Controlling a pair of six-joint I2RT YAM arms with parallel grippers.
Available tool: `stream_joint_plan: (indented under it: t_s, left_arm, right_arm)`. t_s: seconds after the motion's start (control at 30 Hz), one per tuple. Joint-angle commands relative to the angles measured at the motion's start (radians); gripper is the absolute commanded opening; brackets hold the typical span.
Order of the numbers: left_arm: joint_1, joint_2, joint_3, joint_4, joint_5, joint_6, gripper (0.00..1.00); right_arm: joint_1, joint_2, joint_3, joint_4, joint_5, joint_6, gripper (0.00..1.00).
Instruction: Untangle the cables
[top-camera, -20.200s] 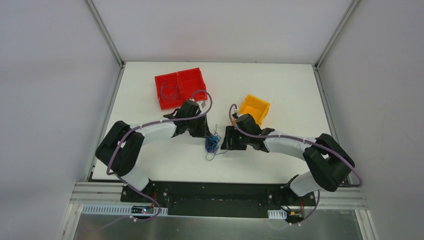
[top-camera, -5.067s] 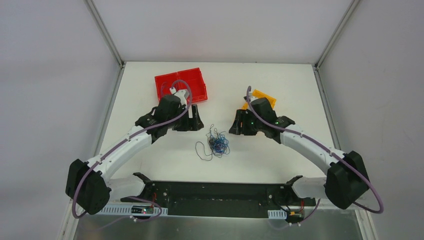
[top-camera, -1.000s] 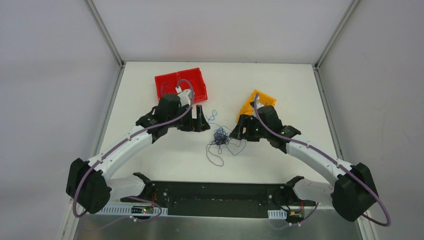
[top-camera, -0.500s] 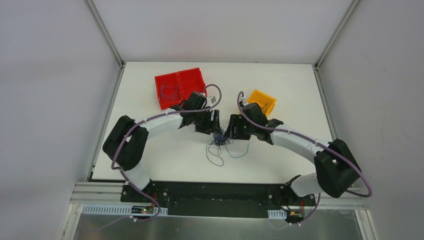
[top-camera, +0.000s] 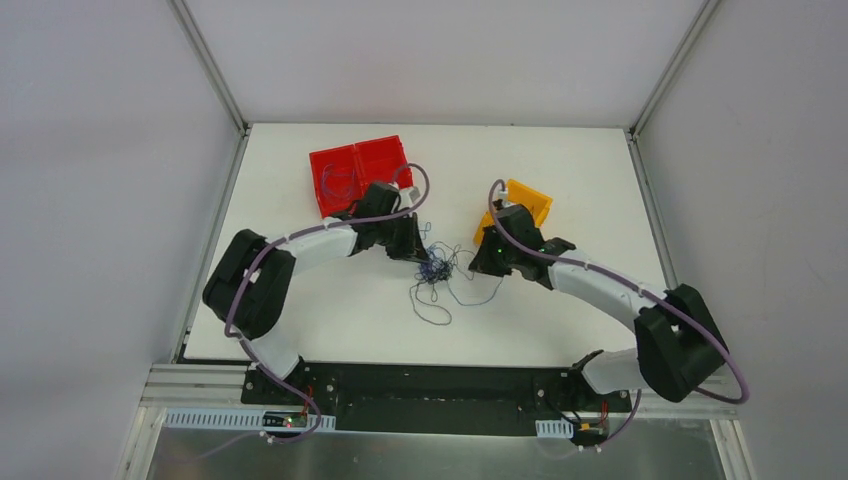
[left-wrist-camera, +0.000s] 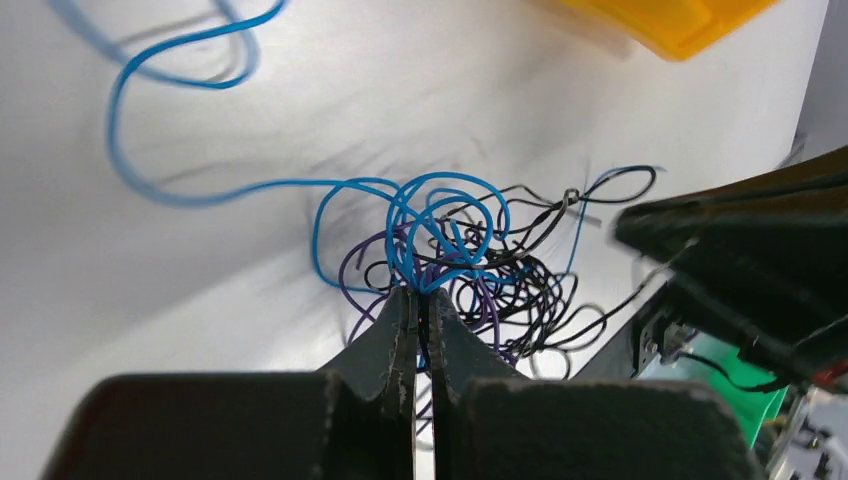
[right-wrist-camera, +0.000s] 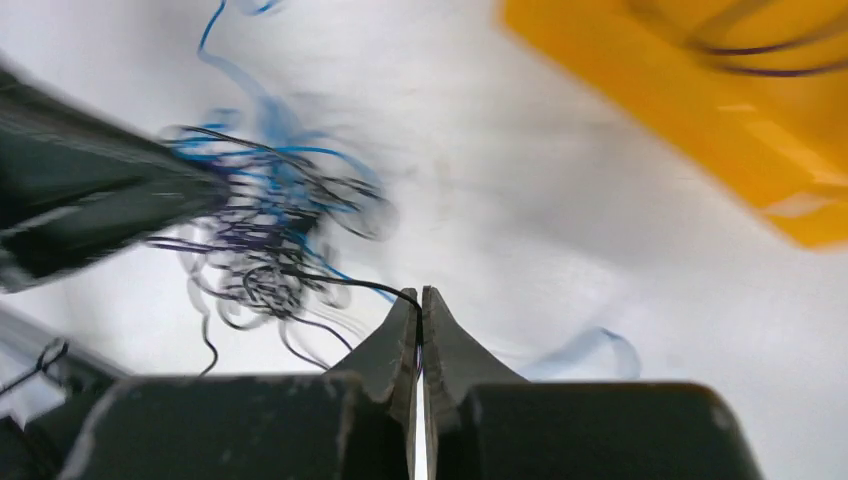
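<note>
While left tool (left-wrist-camera: 422, 297) pinches thin, looped cables (left-wrist-camera: 468, 268), right tool (right-wrist-camera: 420, 296) clamps one black strand (right-wrist-camera: 360, 284).

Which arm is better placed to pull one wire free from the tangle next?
Probably the right: the right gripper pinches a single black wire leaving the cables. The left gripper clamps the knot's middle, so it anchors.

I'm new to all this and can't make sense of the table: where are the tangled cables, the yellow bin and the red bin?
cables (top-camera: 434, 268), top view, the dense knot in the middle of the bundle.
yellow bin (top-camera: 530, 191), top view, its far rim.
red bin (top-camera: 345, 150), top view, its far rim.
</note>
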Motion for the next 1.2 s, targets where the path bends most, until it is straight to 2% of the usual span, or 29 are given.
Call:
stream_joint_plan:
  t_s: [0.0,0.07,0.13,0.37,0.43,0.47,0.5,0.6,0.67,0.7,0.77,0.8,0.83,0.97,1.17]
  left_arm:
    - [0.161,-0.148,-0.079,-0.049,-0.062,-0.062,0.00]
    - [0.219,-0.199,-0.137,-0.067,-0.073,-0.062,0.00]
    - [0.229,-0.246,-0.158,-0.112,-0.139,-0.037,0.00]
    - [0.228,-0.297,-0.190,-0.128,-0.142,-0.065,0.00]
    - [0.224,-0.314,-0.190,-0.128,-0.136,-0.059,0.00]
    - [0.218,-0.323,-0.185,-0.127,-0.123,-0.047,0.00]
    - [0.209,-0.332,-0.181,-0.128,-0.111,-0.035,0.00]
    - [0.168,-0.360,-0.169,-0.128,-0.098,-0.016,0.00]
    - [0.146,-0.374,-0.168,-0.131,-0.101,-0.017,0.00]
    - [0.136,-0.379,-0.166,-0.131,-0.098,-0.014,0.00]
    - [0.114,-0.386,-0.165,-0.131,-0.097,-0.017,0.00]
    - [0.104,-0.391,-0.165,-0.130,-0.102,-0.019,0.00]
    - [0.095,-0.395,-0.164,-0.129,-0.108,-0.021,0.00]
    - [0.076,-0.410,-0.160,-0.136,-0.134,-0.021,0.00]
    - [0.037,-0.414,-0.136,-0.157,-0.178,-0.008,0.00]
  right_arm:
    - [-0.121,-0.164,-0.018,-0.207,0.214,-0.003,0.00]
    - [-0.183,-0.250,-0.044,-0.255,0.240,-0.013,0.00]
    - [-0.221,-0.338,-0.072,-0.281,0.261,-0.022,0.00]
    - [-0.241,-0.500,-0.066,-0.358,0.304,-0.019,0.00]
    - [-0.241,-0.505,-0.051,-0.357,0.248,-0.043,0.01]
    - [-0.241,-0.500,-0.042,-0.356,0.196,-0.059,0.11]
    - [-0.240,-0.488,-0.029,-0.349,0.104,-0.078,0.14]
    - [-0.237,-0.469,-0.022,-0.305,-0.064,-0.086,0.12]
    - [-0.230,-0.474,-0.030,-0.258,-0.133,-0.078,0.16]
    - [-0.226,-0.478,-0.036,-0.234,-0.167,-0.075,0.25]
    - [-0.205,-0.468,-0.027,-0.212,-0.219,-0.077,0.61]
    - [-0.184,-0.454,-0.011,-0.219,-0.220,-0.084,0.71]
    - [-0.158,-0.437,0.005,-0.233,-0.202,-0.092,0.75]
    - [-0.048,-0.377,0.051,-0.234,-0.135,-0.115,0.77]
    - [0.057,-0.273,0.079,-0.136,-0.060,-0.043,0.79]
